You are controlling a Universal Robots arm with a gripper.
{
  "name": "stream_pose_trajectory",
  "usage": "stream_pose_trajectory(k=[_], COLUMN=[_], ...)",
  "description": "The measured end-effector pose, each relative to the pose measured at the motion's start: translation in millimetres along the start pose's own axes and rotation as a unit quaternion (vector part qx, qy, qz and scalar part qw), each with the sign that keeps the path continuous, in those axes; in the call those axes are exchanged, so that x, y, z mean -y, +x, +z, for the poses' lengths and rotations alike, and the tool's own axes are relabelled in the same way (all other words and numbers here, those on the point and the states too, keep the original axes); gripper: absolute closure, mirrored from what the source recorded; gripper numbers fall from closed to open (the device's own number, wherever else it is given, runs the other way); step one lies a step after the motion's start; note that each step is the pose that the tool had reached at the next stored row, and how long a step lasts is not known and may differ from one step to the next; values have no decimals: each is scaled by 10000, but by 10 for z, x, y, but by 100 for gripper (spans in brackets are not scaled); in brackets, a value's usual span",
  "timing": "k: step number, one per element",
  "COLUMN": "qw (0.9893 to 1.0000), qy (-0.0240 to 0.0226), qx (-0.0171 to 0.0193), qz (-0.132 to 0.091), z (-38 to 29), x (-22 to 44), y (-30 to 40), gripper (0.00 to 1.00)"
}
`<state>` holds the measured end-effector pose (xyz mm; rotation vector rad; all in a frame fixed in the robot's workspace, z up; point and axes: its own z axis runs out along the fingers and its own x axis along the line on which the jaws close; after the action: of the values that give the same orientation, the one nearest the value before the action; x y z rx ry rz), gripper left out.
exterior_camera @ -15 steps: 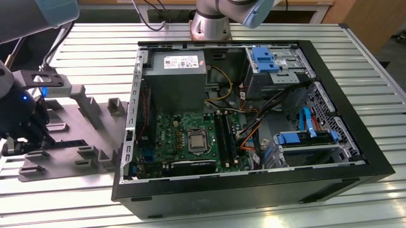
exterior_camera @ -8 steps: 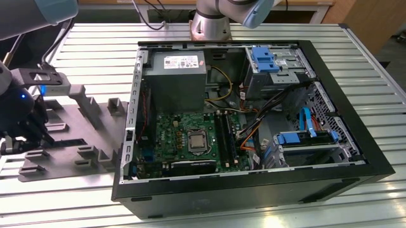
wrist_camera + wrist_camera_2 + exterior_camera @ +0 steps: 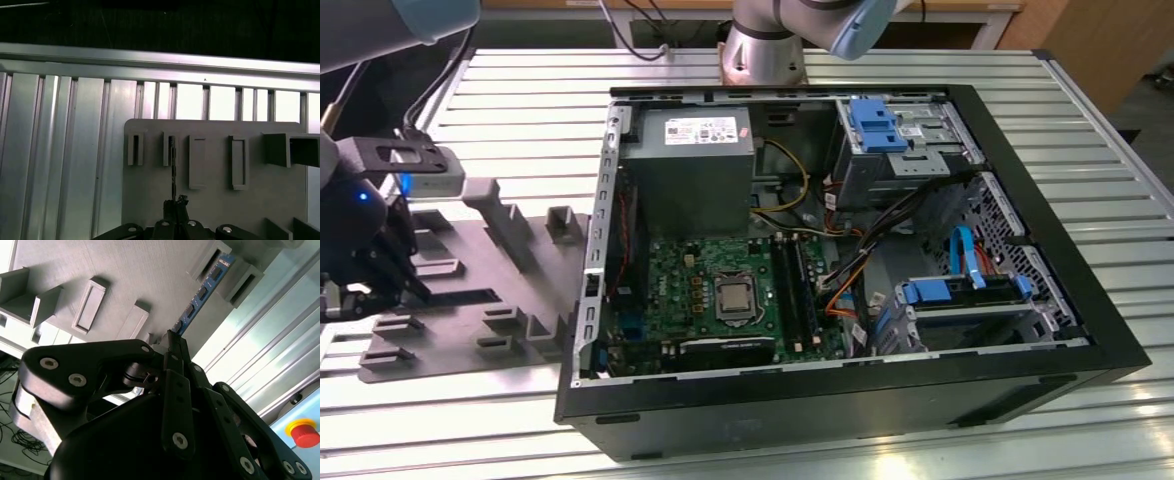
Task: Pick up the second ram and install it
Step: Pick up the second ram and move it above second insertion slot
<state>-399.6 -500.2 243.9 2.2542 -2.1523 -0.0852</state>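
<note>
The gripper [image 3: 376, 285] hung over the light grey tray [image 3: 467, 345]; the tray lay on the slatted metal table [image 3: 520, 90], toward the table's edge on the exterior view's left; the open computer case [image 3: 854, 400] stood just beside the tray, nearer the table's middle, with its green motherboard [image 3: 680, 290] exposed. In the second wrist view the jaws were clenched on one end of the second ram [image 3: 202, 295]; the stick was held in the air above the tray, long edge down, a row of small chips along its bluish face; its other end hung free above the raised blocks [image 3: 244, 279] near the tray's edge, next to the table's slats. In the first wrist view the stick [image 3: 173, 167] appeared edge-on as a thin dark line running from the fingertips to a block by the tray's edge; it did not touch the tray's floor.
</note>
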Motion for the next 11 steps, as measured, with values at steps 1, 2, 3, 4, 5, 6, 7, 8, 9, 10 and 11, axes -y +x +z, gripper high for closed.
stream_pose_trajectory(k=[1, 2, 3, 4, 5, 6, 7, 8, 9, 10, 11], qw=[10000, 10000, 10000, 10000, 10000, 10000, 10000, 10000, 10000, 10000, 10000], qy=[0, 0, 0, 0, 0, 0, 0, 0, 0, 1, 1], qx=[0, 0, 0, 0, 0, 0, 0, 0, 1, 1, 1], qz=[0, 0, 0, 0, 0, 0, 0, 0, 0, 0, 0], z=[-7, -15, -25, -33, -41, -50, -58, -68, -78, -88, -97], x=[-1, -1, -1, -2, -2, -3, -3, -4, -4, -5, -5], y=[0, 0, -1, -1, -1, -1, -1, -2, -2, -2, -2], gripper=[88, 88, 88, 88, 88, 88, 88, 88, 88, 88, 88])
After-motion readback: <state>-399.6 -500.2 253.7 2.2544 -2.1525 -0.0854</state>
